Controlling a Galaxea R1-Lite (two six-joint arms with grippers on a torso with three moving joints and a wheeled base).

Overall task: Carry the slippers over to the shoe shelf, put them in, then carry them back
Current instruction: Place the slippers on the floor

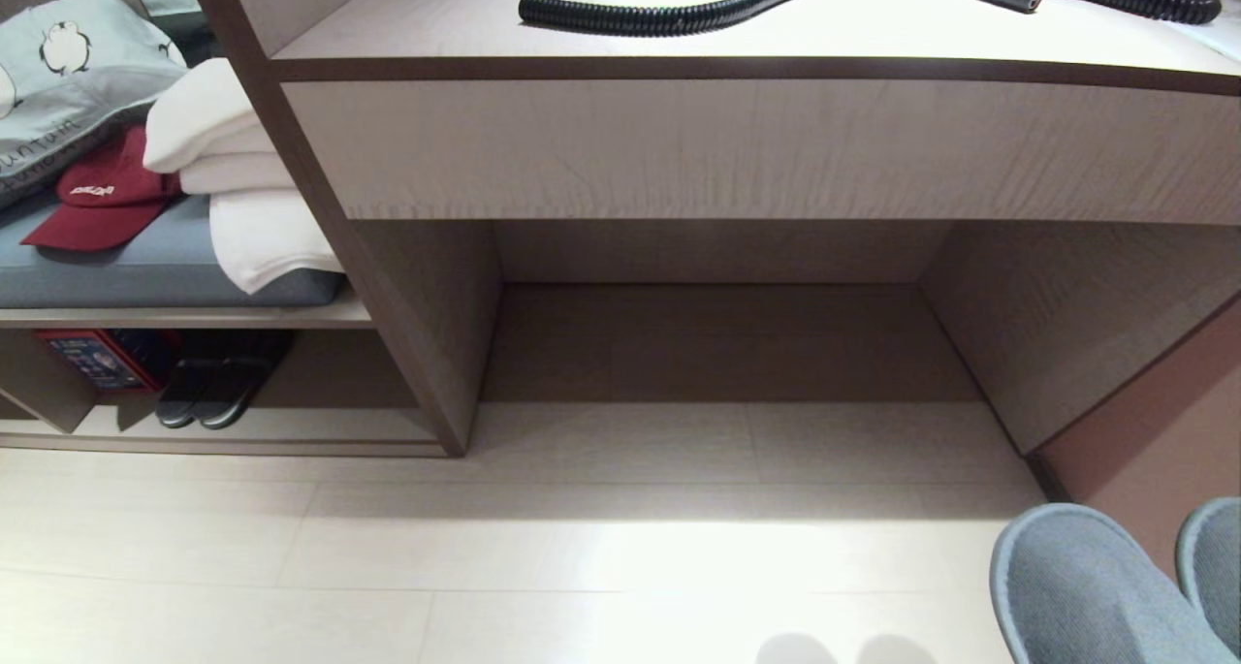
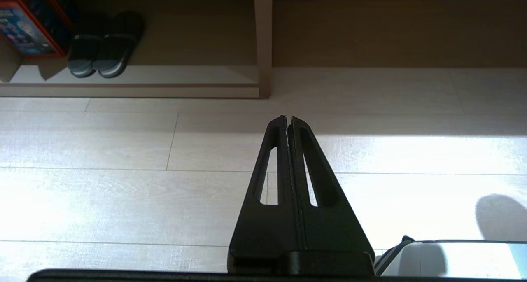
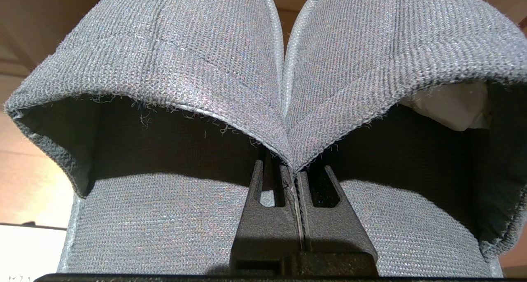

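The grey-blue slippers (image 1: 1086, 586) hang side by side at the lower right of the head view, toes pointing away from me. My right gripper (image 3: 293, 168) is shut on the slippers (image 3: 185, 59) where the inner edges of the two toe bands meet. It does not show in the head view. The shoe shelf (image 1: 339, 426) is the low cubby at the lower left, with pale boards and brown edges. My left gripper (image 2: 288, 118) is shut and empty above the pale floor, a short way in front of the shoe shelf (image 2: 185, 74).
Black slippers (image 1: 218, 393) and a red box (image 1: 97, 359) sit at the left end of the cubby. Above them lie white towels (image 1: 233, 179) and a red cap (image 1: 107, 194). A desk with a long drawer front (image 1: 756, 150) stands ahead, with a black corrugated hose (image 1: 679, 15) on top.
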